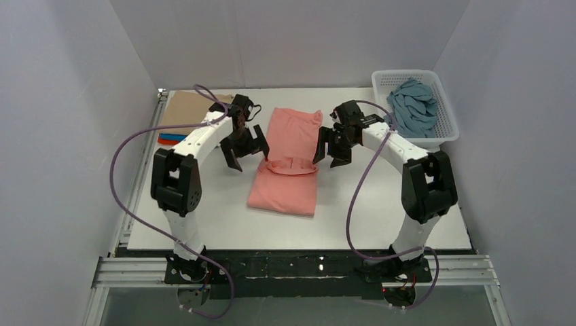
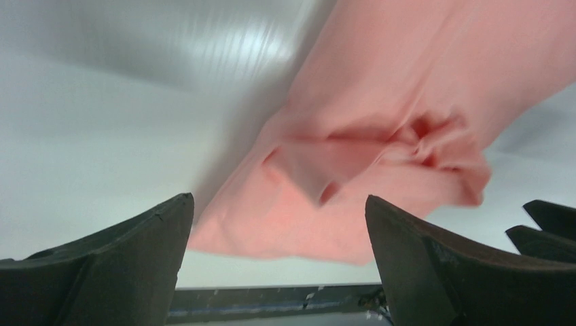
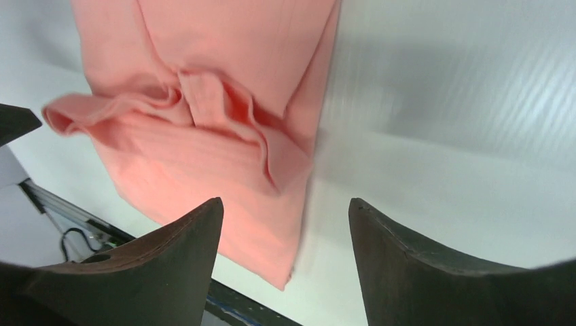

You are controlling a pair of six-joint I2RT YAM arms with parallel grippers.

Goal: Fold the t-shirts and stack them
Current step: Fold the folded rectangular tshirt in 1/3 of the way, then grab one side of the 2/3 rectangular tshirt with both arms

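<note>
A salmon-pink t-shirt (image 1: 289, 153) lies flat mid-table, folded into a long strip, with a bunched fold across its middle (image 1: 292, 165). My left gripper (image 1: 246, 155) is open and empty, just left of that fold, slightly above the table. My right gripper (image 1: 329, 157) is open and empty, just right of it. The left wrist view shows the shirt (image 2: 407, 81) beyond the open left gripper (image 2: 278, 199). The right wrist view shows the shirt (image 3: 204, 41) beyond the open right gripper (image 3: 285, 201). A dusty grey-blue t-shirt (image 1: 413, 105) lies crumpled in the basket. A folded tan t-shirt (image 1: 187, 109) tops a stack at the far left, with orange-red and bright blue edges (image 1: 170, 139) under it.
The white mesh basket (image 1: 445, 129) stands at the table's far right corner. White walls close in the table on three sides. A metal rail (image 1: 292, 268) runs along the near edge by the arm bases. Purple cables loop beside both arms.
</note>
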